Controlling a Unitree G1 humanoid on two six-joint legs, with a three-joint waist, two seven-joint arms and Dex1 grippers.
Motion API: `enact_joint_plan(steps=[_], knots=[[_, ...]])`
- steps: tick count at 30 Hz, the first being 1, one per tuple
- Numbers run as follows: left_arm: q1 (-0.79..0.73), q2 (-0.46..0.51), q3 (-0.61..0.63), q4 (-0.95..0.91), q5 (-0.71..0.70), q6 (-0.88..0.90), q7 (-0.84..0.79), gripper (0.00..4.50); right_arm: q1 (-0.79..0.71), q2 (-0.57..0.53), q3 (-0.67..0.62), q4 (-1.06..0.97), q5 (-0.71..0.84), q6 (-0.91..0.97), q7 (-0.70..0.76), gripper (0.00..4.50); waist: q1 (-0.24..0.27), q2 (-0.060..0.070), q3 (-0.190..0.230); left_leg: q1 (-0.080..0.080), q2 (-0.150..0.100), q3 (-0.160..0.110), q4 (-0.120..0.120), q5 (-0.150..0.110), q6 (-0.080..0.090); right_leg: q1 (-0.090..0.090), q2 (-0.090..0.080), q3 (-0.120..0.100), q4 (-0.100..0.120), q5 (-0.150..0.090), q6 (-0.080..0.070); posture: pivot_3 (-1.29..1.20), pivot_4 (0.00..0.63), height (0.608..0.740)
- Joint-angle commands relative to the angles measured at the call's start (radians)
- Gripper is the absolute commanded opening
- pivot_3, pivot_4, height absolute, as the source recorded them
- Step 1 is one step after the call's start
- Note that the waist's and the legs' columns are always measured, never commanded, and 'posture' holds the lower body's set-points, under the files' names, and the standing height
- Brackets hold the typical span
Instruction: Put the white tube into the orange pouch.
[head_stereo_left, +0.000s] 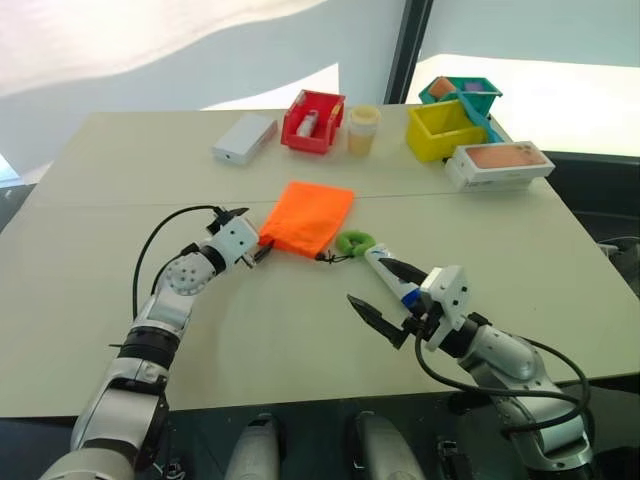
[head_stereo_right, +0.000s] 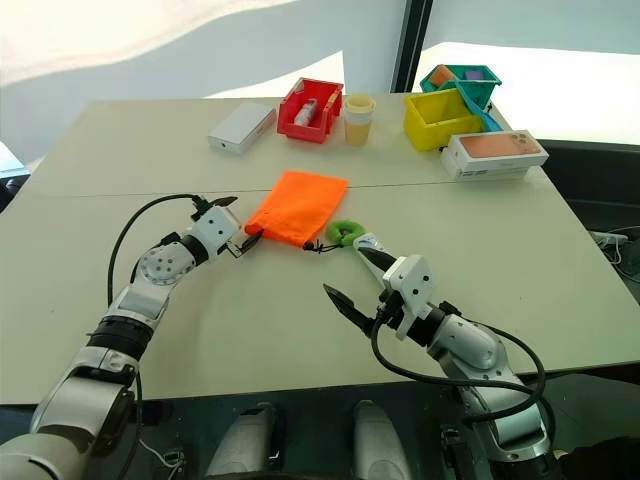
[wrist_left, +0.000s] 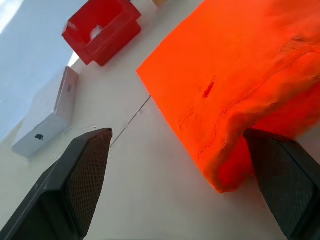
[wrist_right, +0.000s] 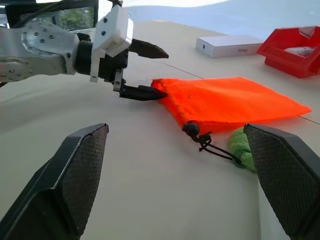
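The orange pouch (head_stereo_left: 306, 217) lies flat mid-table, its dark cord ending in a green fuzzy loop (head_stereo_left: 355, 241). Just past the loop lies the white tube (head_stereo_left: 383, 270), its blue cap pointing toward my right arm. My right gripper (head_stereo_left: 386, 296) stands open low over the table, with the tube under its far finger. My left gripper (head_stereo_left: 255, 232) is open at the pouch's near-left corner. In the right wrist view the lower finger of the left gripper (wrist_right: 145, 70) touches that corner. In the left wrist view the pouch's corner (wrist_left: 235, 100) sits between the fingers.
Along the table's far side stand a flat white box (head_stereo_left: 245, 138), a red bin (head_stereo_left: 313, 120) holding a small bottle, a beige cup (head_stereo_left: 362, 128), a yellow bin (head_stereo_left: 443, 128), a teal bin (head_stereo_left: 462, 92) and a phone box (head_stereo_left: 497, 163).
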Motion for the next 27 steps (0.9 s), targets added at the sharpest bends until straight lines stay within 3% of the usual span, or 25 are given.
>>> enact_joint_plan(steps=[1,4,10,12,19,27], knots=[[-0.047,-0.009,-0.009,0.054,0.018,-0.049,0.021,4.47,0.002,0.01,-0.013,-0.009,-0.008,-0.035,-0.003,4.5,0.0,0.0,0.0,0.0,0.0,0.0,0.0,0.0,0.0,0.0,0.0,0.0,0.0,0.0,0.0,0.0,0.15,0.74],[-0.074,-0.016,-0.016,0.108,0.02,-0.081,0.02,3.7,0.005,0.013,-0.014,-0.006,-0.014,-0.044,-0.006,4.5,-0.001,0.0,0.0,0.0,0.0,0.0,0.0,0.0,0.0,0.0,0.0,0.0,0.0,0.0,0.0,0.0,0.15,0.74],[-0.097,-0.022,-0.012,0.159,0.011,-0.125,0.003,0.73,0.018,0.017,-0.016,-0.009,-0.026,-0.049,-0.018,4.5,0.0,0.0,0.0,0.0,0.0,0.0,0.0,0.0,0.0,0.0,0.0,0.0,0.0,0.0,0.0,0.0,0.15,0.74],[-0.097,-0.02,-0.011,0.166,0.01,-0.133,0.0,0.08,0.021,0.018,-0.017,-0.01,-0.027,-0.047,-0.021,4.5,0.0,0.0,0.0,0.0,0.0,0.0,0.0,0.0,0.0,0.0,0.0,0.0,0.0,0.0,0.001,0.0,0.15,0.74],[-0.01,0.004,0.038,0.034,-0.062,-0.081,-0.048,0.08,0.029,0.013,-0.032,-0.001,-0.039,-0.045,-0.04,4.5,-0.005,0.0,0.0,0.0,0.0,0.0,0.0,0.0,0.0,0.001,0.0,0.0,0.0,0.0,0.001,0.0,0.15,0.74],[0.273,0.087,0.107,-0.424,-0.145,0.133,-0.109,0.08,0.0,0.026,-0.086,0.09,-0.047,0.011,-0.103,4.5,-0.006,0.0,0.0,0.001,0.002,0.0,-0.001,0.0,0.0,0.0,0.0,0.0,0.001,0.0,0.0,0.0,0.15,0.74]])
